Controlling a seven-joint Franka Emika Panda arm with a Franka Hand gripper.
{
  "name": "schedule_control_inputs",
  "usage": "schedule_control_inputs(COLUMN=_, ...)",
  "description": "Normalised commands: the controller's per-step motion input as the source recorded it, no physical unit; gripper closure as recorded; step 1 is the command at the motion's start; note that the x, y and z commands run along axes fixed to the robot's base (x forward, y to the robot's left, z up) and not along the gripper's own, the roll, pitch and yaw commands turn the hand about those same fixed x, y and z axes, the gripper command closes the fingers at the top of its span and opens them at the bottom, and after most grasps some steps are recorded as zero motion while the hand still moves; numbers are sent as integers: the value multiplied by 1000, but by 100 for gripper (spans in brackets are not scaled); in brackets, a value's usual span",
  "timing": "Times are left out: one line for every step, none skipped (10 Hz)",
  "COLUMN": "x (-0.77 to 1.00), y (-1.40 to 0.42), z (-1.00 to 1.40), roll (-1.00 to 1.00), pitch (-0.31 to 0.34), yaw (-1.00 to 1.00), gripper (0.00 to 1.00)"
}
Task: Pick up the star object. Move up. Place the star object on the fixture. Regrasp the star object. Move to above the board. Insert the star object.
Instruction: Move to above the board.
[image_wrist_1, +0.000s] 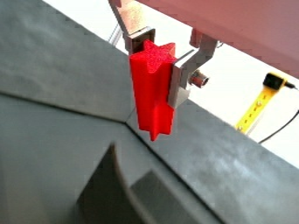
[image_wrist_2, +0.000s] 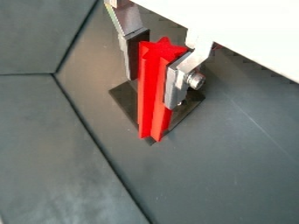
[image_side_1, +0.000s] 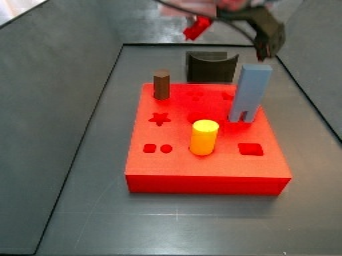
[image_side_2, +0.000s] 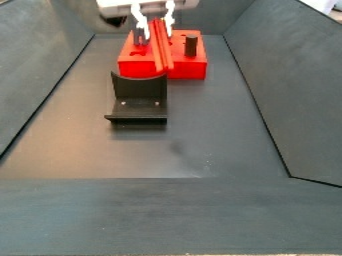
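The end effector (image_side_2: 155, 22) is clamped on the star object (image_side_2: 159, 45), gripping its upper end so the peg hangs down, steeply tilted. In a side view it is held in the air above the fixture (image_side_2: 139, 96), with the board (image_side_2: 160, 62) beyond the fixture. Picking up, lifting, setting the peg on the fixture and regrasping look done. Still left, by my reading: carrying the peg over the board and inserting it into the star hole (image_side_1: 160, 119)
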Motion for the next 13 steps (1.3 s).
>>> schedule_control_inputs(x=-241, y=-147, z=1000, roll=4, pitch=-120, yaw=4, gripper=100)
schedule_control_inputs(x=-226, y=-130, z=1000, roll=-1, pitch=-85, yaw=-27, gripper=100)
schedule_control_inputs(x=-215, y=-122, z=1000, roll=-3, pitch=-65, yaw=-42, gripper=100)
schedule_control_inputs(x=-155, y=-83, z=889, roll=-17, pitch=-20, yaw=-61, gripper=100)
schedule_control_inputs(x=-103, y=-46, z=713, roll=-30, pitch=16, yaw=-67, gripper=100)
schedule_control_inputs(x=-69, y=-30, z=539, roll=-37, pitch=52, yaw=-65, gripper=100)
schedule_control_inputs(x=-51, y=-27, z=367, roll=-37, pitch=80, yaw=-51, gripper=100)
schedule_control_inputs(x=-335, y=-1000, z=590, roll=-1000, pitch=-108, yaw=-206, gripper=100)
schedule_control_inputs(x=-332, y=-1000, z=566, roll=-1000, pitch=-112, yaw=-201, gripper=100)
schedule_control_inputs(x=-362, y=-1000, z=598, roll=-1000, pitch=-111, yaw=-204, gripper=100)
schedule_control_inputs(x=-375, y=-1000, z=587, roll=-1000, pitch=-104, yaw=-210, gripper=100)
schedule_control_inputs(x=-396, y=-1000, z=592, roll=-1000, pitch=-91, yaw=-224, gripper=100)
schedule_control_inputs(x=-413, y=-1000, z=601, roll=-1000, pitch=-77, yaw=-232, gripper=100)
